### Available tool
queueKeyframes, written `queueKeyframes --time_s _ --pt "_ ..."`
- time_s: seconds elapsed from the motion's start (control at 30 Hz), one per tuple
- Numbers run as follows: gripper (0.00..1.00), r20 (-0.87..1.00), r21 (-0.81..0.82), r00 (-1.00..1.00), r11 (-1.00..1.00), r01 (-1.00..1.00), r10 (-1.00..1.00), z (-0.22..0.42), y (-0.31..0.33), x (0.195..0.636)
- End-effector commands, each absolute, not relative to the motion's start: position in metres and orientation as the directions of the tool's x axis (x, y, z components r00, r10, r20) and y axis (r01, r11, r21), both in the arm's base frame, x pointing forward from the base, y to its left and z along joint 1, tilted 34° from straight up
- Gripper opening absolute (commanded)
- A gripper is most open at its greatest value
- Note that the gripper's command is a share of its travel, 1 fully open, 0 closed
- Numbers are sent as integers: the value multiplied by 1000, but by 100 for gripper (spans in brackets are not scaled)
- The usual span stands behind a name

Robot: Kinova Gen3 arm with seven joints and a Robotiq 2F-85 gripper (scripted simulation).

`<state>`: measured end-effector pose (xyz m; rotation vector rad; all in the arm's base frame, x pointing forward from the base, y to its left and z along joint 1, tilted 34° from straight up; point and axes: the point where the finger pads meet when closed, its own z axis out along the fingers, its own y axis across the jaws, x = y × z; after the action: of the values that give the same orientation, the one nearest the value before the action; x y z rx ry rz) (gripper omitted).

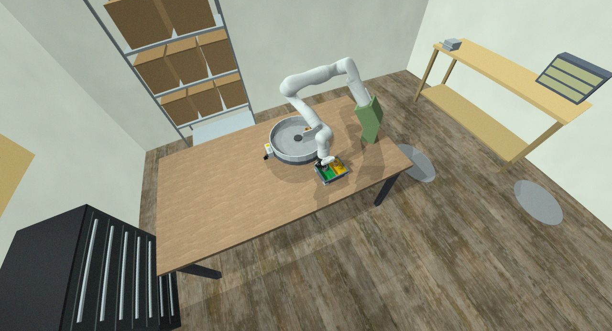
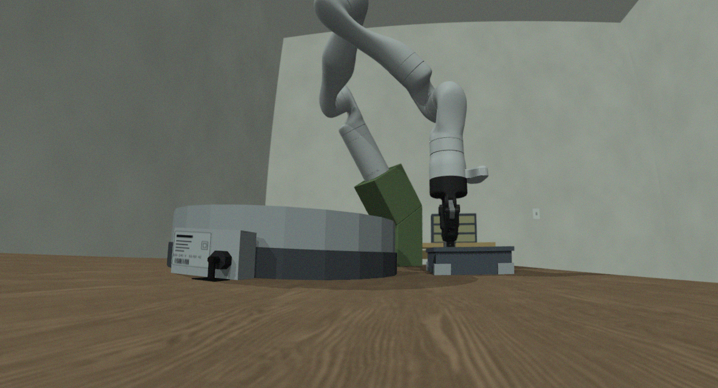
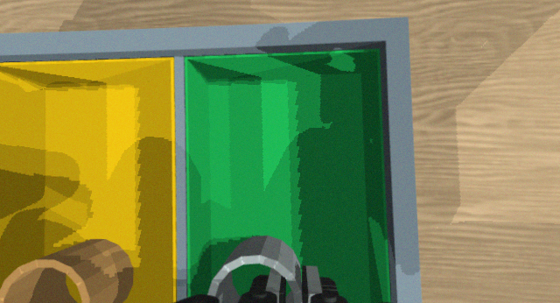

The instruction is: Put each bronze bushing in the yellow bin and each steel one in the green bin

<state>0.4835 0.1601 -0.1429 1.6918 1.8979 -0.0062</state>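
My gripper (image 1: 322, 166) (image 2: 450, 243) (image 3: 293, 286) is shut on the wall of a steel bushing (image 3: 263, 247), one finger inside its bore and one outside. The bushing is low in the green bin (image 1: 328, 176) (image 3: 245, 163); whether it touches the floor cannot be told. A bronze bushing (image 3: 109, 265) (image 1: 335, 162) lies in the yellow bin (image 1: 342, 170) (image 3: 87, 132). The turntable (image 1: 282, 146) (image 2: 301, 230) carries bronze at its far side, a bushing (image 1: 307, 128) beside an upright plate. The arm hides part of the turntable.
A grey divider (image 3: 179, 163) separates the bins, inside a grey tray rim (image 3: 402, 141). The turntable's raised wall stands close to the tray. A small white box (image 1: 268, 148) (image 2: 193, 250) sits against the turntable. The green arm base (image 1: 368, 119) (image 2: 396, 195) stands behind the tray.
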Motion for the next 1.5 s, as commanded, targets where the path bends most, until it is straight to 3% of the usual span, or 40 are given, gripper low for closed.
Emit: queueKeyframes --time_s 0.0,0.43,0.47,1.47 --pt "0 -423 372 -18 192 908 906 -143 161 483" --pt "0 -423 372 -18 192 908 906 -143 161 484" --pt "19 -423 372 -18 192 908 906 -143 161 484" --pt "19 -423 372 -18 192 908 906 -143 161 484"
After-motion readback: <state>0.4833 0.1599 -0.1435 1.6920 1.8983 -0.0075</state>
